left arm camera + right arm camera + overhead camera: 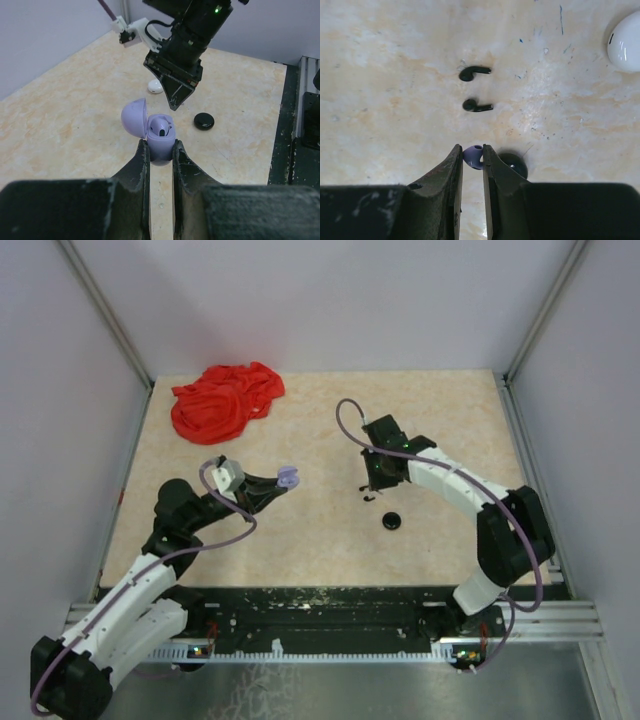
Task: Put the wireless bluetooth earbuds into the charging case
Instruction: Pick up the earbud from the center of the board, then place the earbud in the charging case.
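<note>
Both arms bring the lavender set together above the table.
The left gripper (160, 148) is closed tight on the base of the open lavender charging case (161, 136), which has one bud seated and faces the partner arm. The right gripper (471, 150) pinches the other lavender earbud (473, 156), almost closed, likely to drop it in. Two black earbuds (475, 73) lie below on the table.

cloth (225, 400) back-left, puck case (392, 521) front-right — well apart

Even, diffuse overhead light with soft short shadows, mild glare on the table (395, 55); wrist views blur nearest the lens.
</note>
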You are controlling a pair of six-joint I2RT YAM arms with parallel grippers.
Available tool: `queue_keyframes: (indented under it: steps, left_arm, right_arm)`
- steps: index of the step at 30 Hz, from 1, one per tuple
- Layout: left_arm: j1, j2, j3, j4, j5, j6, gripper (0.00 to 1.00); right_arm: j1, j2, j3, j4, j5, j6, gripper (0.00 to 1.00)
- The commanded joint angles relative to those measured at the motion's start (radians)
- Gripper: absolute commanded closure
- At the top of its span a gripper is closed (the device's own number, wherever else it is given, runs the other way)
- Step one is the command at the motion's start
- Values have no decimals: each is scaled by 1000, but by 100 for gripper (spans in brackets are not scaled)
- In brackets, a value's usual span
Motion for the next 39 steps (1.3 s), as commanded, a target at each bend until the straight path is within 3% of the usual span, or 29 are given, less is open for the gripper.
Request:
queue_keyframes:
  steps: [1,8,18,32,39]
  left_arm:
    - [7,-13,-34,94,30,-8,99]
    - [9,-63,-80,178,23,-9,99]
    - [14,-104,-149,338,-5,-37,99]
    - [18,-47,-166,564,-16,-45,99]
    - [17,-27,-169,627,-13,-51,99]
  right_arm:
    - [50,-144,35,78,-35,67,85]
    - [119,-296,81,207,-58,150,85]
    - [258,-451,18,569,-122,241,86]
    - [347,-509,-93,867,-231,329,86]
    - [401,-488,-101,918,-237,339,86]
